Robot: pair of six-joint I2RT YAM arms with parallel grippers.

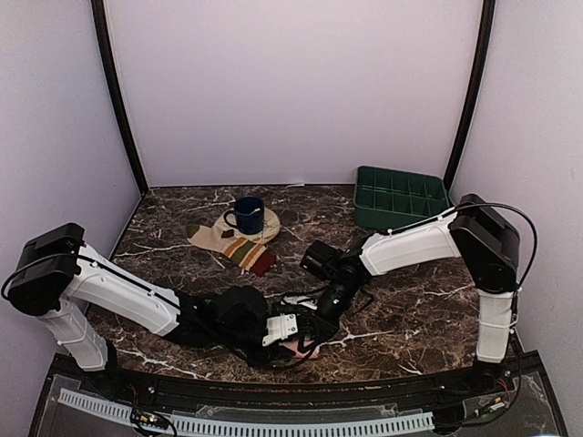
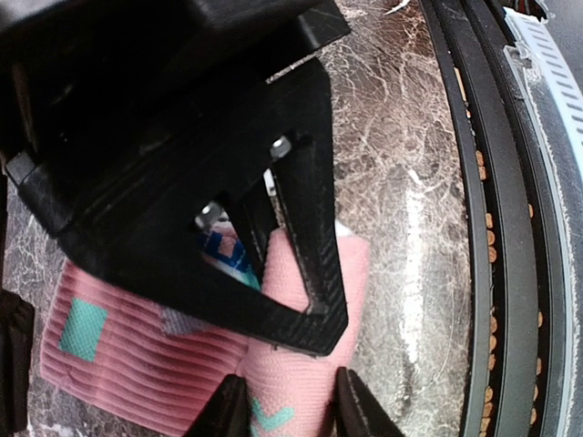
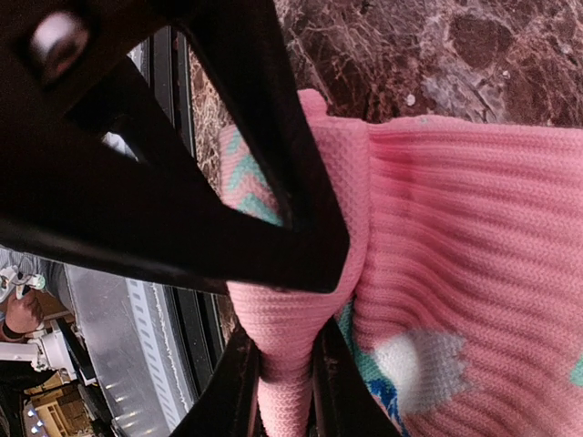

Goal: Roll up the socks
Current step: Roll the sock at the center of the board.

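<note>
While counting from the socks outward, I am seeing two of them, two grippers, one mug, one coaster and one tray. The pink sock (image 2: 137,360) is lying at the near edge of the table (image 1: 410,300), between the two arms, a ribbed knit with pale mint patches. One part is lying flat, and the other is bunching into a thick fold beside it. From above it is mostly hidden, so I cannot tell its long axis.

The right gripper (image 3: 284,396) is pinching a narrow ridge of that pink knit, its jaws nearly closed on it. The left gripper (image 2: 287,410) is straddling the thick fold with its jaws partly apart. The fabric is filling the gap, but I cannot tell whether it is gripping.

The striped sock (image 1: 239,248) is lying well apart, farther back on the left. It is cream with green, orange and red bands, and its long axis is running diagonally, with the maroon toe pointing near-right. Its far end is sitting against the round tan coaster (image 1: 269,221), which is carrying a dark blue mug (image 1: 246,215). A green tray (image 1: 401,196) with square compartments is sitting at the far right of the dark, white-veined marble top.
</note>
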